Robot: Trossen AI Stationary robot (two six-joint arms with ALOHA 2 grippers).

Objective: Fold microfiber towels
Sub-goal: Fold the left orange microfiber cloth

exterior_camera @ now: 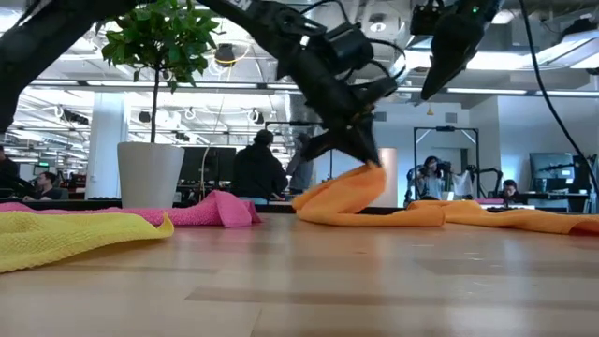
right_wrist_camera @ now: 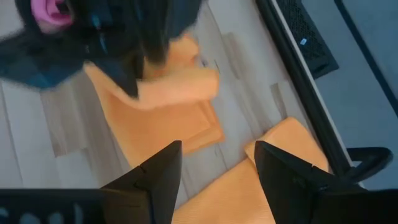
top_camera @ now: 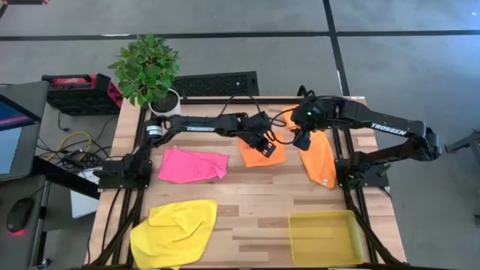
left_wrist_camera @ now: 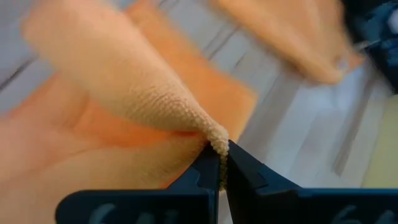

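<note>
Crumpled bright yellow microfiber towel (exterior_camera: pixel 75 234) sits up front; left claw (left_wrist_camera: pixel 221 163) is pinched on the flat orange towel's (top_camera: pixel 264 154) lifted corner, right claw (right_wrist_camera: pixel 214 168) hangs spread over the long orange towel (top_camera: pixel 321 161) lying front-to-back.

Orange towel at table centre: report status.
Left gripper shut on orange towel, edge lifted. Right gripper open, above second orange towel. Nothing blocking.

Lighting: bright, even, from ceiling strip lights (exterior_camera: pixel 524 89) in low view. Shadows: soft, faint on tabletop (top_camera: pixel 255 187). Blur: both wrist views smeared; low-view foreground out of focus.
</note>
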